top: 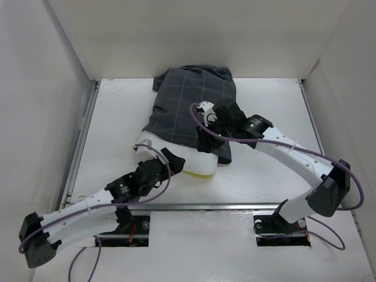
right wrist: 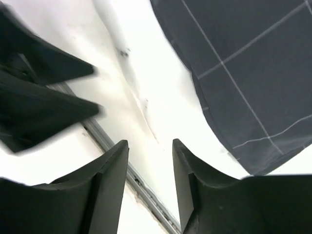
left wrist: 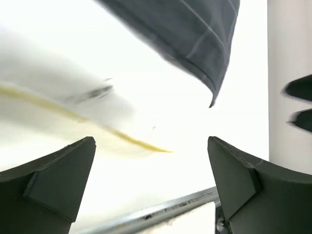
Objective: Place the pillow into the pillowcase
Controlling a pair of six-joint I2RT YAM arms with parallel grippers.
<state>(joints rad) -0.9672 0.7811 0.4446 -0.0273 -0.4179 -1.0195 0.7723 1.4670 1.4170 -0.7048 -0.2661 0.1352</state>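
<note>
The dark grey checked pillowcase (top: 189, 103) lies at the middle back of the table. The white pillow (top: 192, 160) sticks out from under its near edge, with the yellow band (top: 197, 174) at the front. My left gripper (top: 170, 157) is at the pillow's near left corner, open and empty; its wrist view (left wrist: 151, 141) shows the blurred pillow (left wrist: 68, 97) and the pillowcase edge (left wrist: 195, 34) ahead. My right gripper (top: 205, 143) hovers at the pillowcase's near edge, open, with the pillow (right wrist: 146, 87) beneath its jaws (right wrist: 150, 143) and the pillowcase (right wrist: 243, 73) to the right.
White walls enclose the table on the left, back and right. A metal rail (top: 235, 206) runs along the table's near edge and also shows in the right wrist view (right wrist: 122, 163). The left gripper's fingers (right wrist: 44, 97) are close to the right gripper.
</note>
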